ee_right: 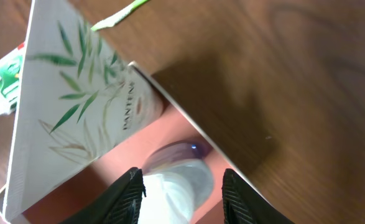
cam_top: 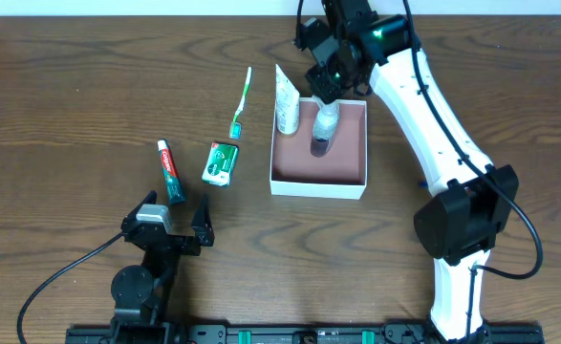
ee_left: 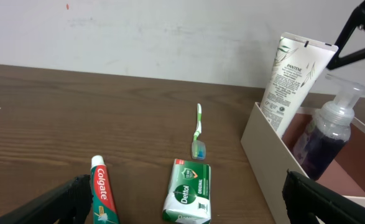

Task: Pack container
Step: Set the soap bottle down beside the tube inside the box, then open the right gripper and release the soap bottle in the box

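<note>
- A robotics lab bench: a bare, dark wood-grain table [cam_top: 70, 143] set against a plain white wall [ee_left: 138, 31].
- A left arm [cam_top: 141, 287] and a right arm [cam_top: 423, 105] rise from a black rail [cam_top: 290, 334] along the table's near edge.
- A black cable [cam_top: 70, 263] loops over the near left corner.

Right end effector [ee_right: 182, 196] parted above pump bottle [ee_right: 177, 155], Pantene tube [ee_right: 76, 106] leaning in container [ee_right: 117, 171], wooden table [ee_right: 288, 74]

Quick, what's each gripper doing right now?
Left gripper: open, holding nothing.
Right gripper: jaws part open above the pump bottle standing in the container, holding nothing.
</note>
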Motion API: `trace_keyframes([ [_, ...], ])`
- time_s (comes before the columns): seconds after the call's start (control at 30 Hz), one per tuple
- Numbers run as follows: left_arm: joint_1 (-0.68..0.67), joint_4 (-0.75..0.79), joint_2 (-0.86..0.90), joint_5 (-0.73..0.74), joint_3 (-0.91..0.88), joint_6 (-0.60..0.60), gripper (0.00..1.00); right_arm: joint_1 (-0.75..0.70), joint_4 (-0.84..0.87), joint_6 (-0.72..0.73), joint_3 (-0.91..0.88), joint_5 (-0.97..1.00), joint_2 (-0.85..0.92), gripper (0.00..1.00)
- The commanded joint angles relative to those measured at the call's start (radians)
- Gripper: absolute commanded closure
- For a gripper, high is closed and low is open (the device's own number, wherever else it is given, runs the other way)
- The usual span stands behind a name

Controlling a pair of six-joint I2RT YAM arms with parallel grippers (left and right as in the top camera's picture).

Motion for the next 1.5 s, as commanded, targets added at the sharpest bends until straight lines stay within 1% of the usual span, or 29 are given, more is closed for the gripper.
trace_keyframes([
  [0.0, 0.003, -0.034, 0.001, 0.003, -0.018, 0.013, 0.02, 0.007, -0.001, 0.053, 0.072, 0.117, -0.056, 0.56],
  [0.03, 0.003, -0.034, 0.001, 0.003, -0.018, 0.013, 0.02, 0.006, -0.008, 0.054, 0.084, 0.151, -0.065, 0.55],
  [0.1, 0.003, -0.034, 0.001, 0.003, -0.018, 0.013, 0.02, 0.004, -0.029, 0.054, 0.100, 0.190, -0.080, 0.55],
  [0.13, 0.003, -0.034, 0.001, 0.003, -0.018, 0.013, 0.02, 0.003, -0.046, 0.054, 0.105, 0.204, -0.091, 0.58],
  [0.23, 0.003, -0.034, 0.001, 0.003, -0.018, 0.013, 0.02, -0.003, -0.107, 0.055, 0.105, 0.238, -0.106, 0.80],
  [0.3, 0.003, -0.034, 0.001, 0.003, -0.018, 0.013, 0.02, -0.011, -0.154, 0.092, 0.105, 0.257, -0.109, 0.94],
  [0.33, 0.003, -0.034, 0.001, 0.003, -0.018, 0.013, 0.02, -0.016, -0.172, 0.101, 0.105, 0.256, -0.109, 0.99],
  [0.47, 0.003, -0.034, 0.001, 0.003, -0.018, 0.013, 0.02, -0.037, -0.243, 0.163, 0.104, 0.256, -0.109, 0.99],
  [0.63, 0.003, -0.034, 0.001, 0.003, -0.018, 0.013, 0.02, -0.069, -0.300, 0.297, 0.093, 0.237, -0.109, 0.99],
  [0.73, 0.003, -0.034, 0.001, 0.003, -0.018, 0.013, 0.02, -0.082, -0.315, 0.305, 0.073, 0.174, -0.109, 0.98],
  [0.9, 0.003, -0.034, 0.001, 0.003, -0.018, 0.013, 0.02, -0.083, -0.243, 0.329, -0.013, 0.027, -0.106, 0.99],
  [1.03, 0.003, -0.034, 0.001, 0.003, -0.018, 0.013, 0.02, -0.081, -0.166, 0.444, -0.109, 0.026, -0.103, 0.99],
  [1.17, 0.003, -0.034, 0.001, 0.003, -0.018, 0.013, 0.02, -0.089, -0.100, 0.509, -0.182, 0.027, -0.103, 0.99],
  [1.47, 0.003, -0.034, 0.001, 0.003, -0.018, 0.013, 0.02, -0.087, 0.005, 0.580, -0.304, 0.026, -0.103, 0.99],
])
